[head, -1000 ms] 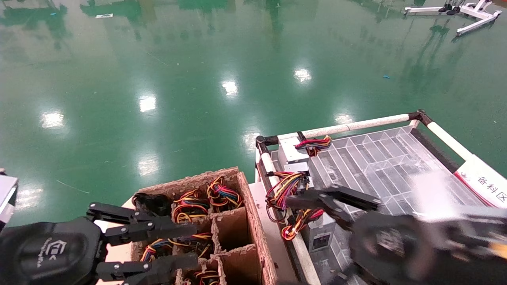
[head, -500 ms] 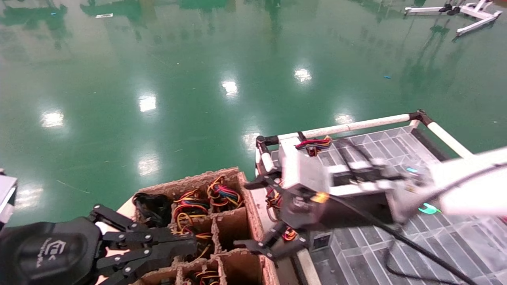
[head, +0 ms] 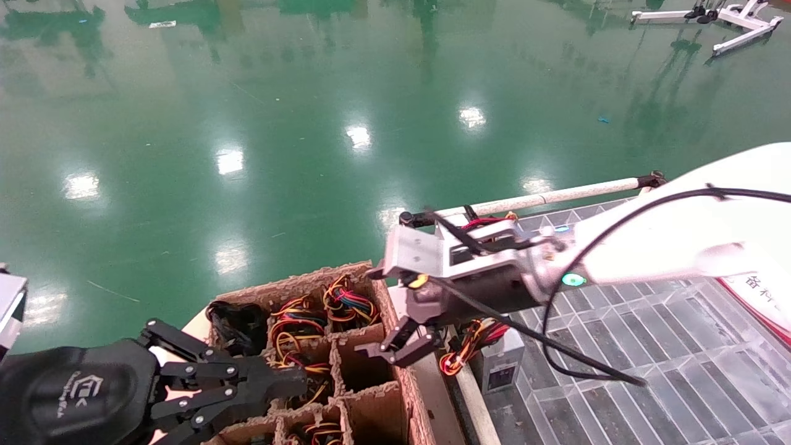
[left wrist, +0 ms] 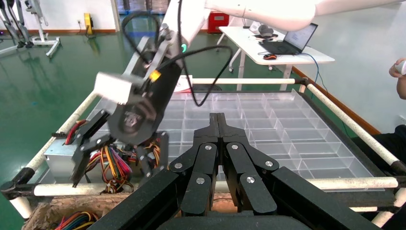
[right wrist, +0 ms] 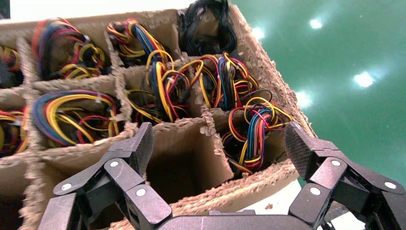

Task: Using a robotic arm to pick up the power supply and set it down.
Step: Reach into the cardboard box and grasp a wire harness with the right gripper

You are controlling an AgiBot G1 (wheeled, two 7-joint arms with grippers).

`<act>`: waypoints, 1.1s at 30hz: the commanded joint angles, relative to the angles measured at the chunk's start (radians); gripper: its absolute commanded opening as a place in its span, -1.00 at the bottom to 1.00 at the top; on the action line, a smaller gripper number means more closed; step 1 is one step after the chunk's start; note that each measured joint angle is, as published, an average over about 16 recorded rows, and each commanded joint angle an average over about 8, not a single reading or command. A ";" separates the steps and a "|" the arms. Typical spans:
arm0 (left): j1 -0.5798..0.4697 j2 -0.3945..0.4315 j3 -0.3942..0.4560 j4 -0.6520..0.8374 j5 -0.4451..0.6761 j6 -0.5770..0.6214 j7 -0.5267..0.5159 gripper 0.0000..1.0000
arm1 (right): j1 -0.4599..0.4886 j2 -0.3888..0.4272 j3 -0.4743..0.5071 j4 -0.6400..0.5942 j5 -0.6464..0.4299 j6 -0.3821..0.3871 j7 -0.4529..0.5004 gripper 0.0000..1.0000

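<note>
Glossy green floor with white light spots. Brown cardboard box holds red, yellow, orange, blue and black wires. White arm with a black cable and black right pincer. Silver-grey power supply. Clear gridded tray.

The floor is shiny green, with bright spots of light on it. A white table holds an open laptop. A white metal stand sits far away.

Only legible text: "备料" on the white red-edged sign beneath the robotic arm.
</note>
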 commanded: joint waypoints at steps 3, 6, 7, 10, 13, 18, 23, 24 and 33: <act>0.000 0.000 0.000 0.000 0.000 0.000 0.000 -0.89 | 0.023 -0.052 -0.020 -0.068 -0.037 0.031 -0.031 -1.00; 0.000 0.000 0.000 0.000 0.000 0.000 0.000 -0.64 | 0.036 -0.085 -0.027 -0.123 -0.053 0.061 -0.062 -1.00; 0.000 0.000 0.000 0.000 0.000 0.000 0.000 -0.50 | 0.040 -0.096 -0.029 -0.141 -0.058 0.071 -0.073 -1.00; 0.000 0.000 0.000 0.000 0.000 0.000 0.000 0.14 | 0.050 -0.126 -0.036 -0.195 -0.068 0.099 -0.104 -1.00; 0.000 0.000 0.000 0.000 0.000 0.000 0.000 0.70 | 0.057 -0.148 -0.044 -0.237 -0.071 0.120 -0.131 -1.00; 0.000 0.000 0.000 0.000 0.000 0.000 0.000 1.00 | 0.065 -0.162 -0.063 -0.272 -0.058 0.146 -0.158 -1.00; 0.000 0.000 0.000 0.000 0.000 0.000 0.000 1.00 | 0.068 -0.165 -0.089 -0.287 -0.040 0.169 -0.163 -1.00; 0.000 0.000 0.000 0.000 0.000 0.000 0.000 1.00 | 0.068 -0.165 -0.095 -0.288 -0.036 0.172 -0.164 -1.00; 0.000 0.000 0.001 0.000 0.000 0.000 0.000 1.00 | 0.063 -0.169 -0.158 -0.289 -0.012 0.223 -0.160 -1.00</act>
